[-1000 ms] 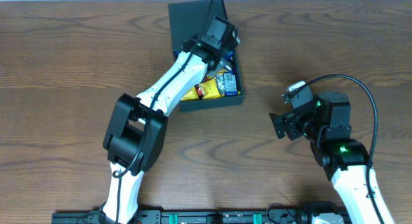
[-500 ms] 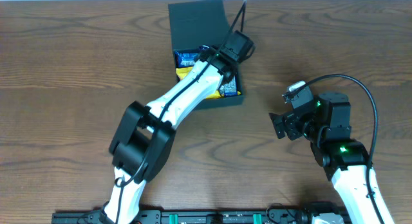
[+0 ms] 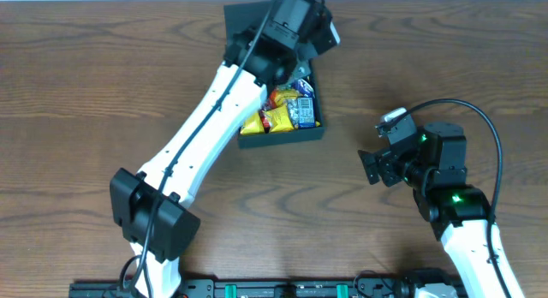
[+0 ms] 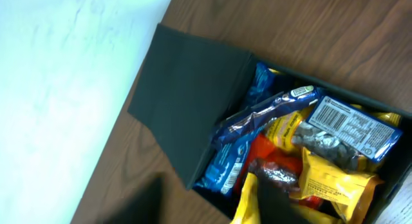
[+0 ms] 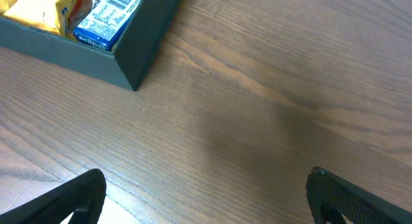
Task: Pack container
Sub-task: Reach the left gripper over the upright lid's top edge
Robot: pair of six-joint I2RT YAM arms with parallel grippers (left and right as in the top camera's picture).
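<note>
Table [image 3: 86, 92]: brown wood grain, bearing everything below.
Left arm [image 3: 205, 127]: white links with black joints, reaching from the near edge diagonally across to the container.
Right arm [image 3: 467, 229]: white and black, folded at the right side of the table, well clear of the container.
Container [image 3: 282, 140]: dark teal box at the far centre of the table, close to the far edge, partly covered by the left arm in the overhead view.
Lid [image 4: 187, 95]: hinged flap, open and leaning back from the far wall.
Left gripper [image 3: 312, 28]: above the container's far right corner; in the wrist view its two fingers [image 4: 273, 198] are dark blurs set apart – released, grasping nothing.
Right gripper [image 5: 206, 208]: over bare wood to the right of the container; fingertips [image 5: 80, 192] spread wide at the frame's lower corners – released, nothing between them.
Packets: loose inside the container, overlapping – a long blue one [image 4: 257, 118] against the lid side, a blue one with a barcode label [image 4: 351, 127], and a yellow one [image 4: 335, 179] nearest the left gripper.
</note>
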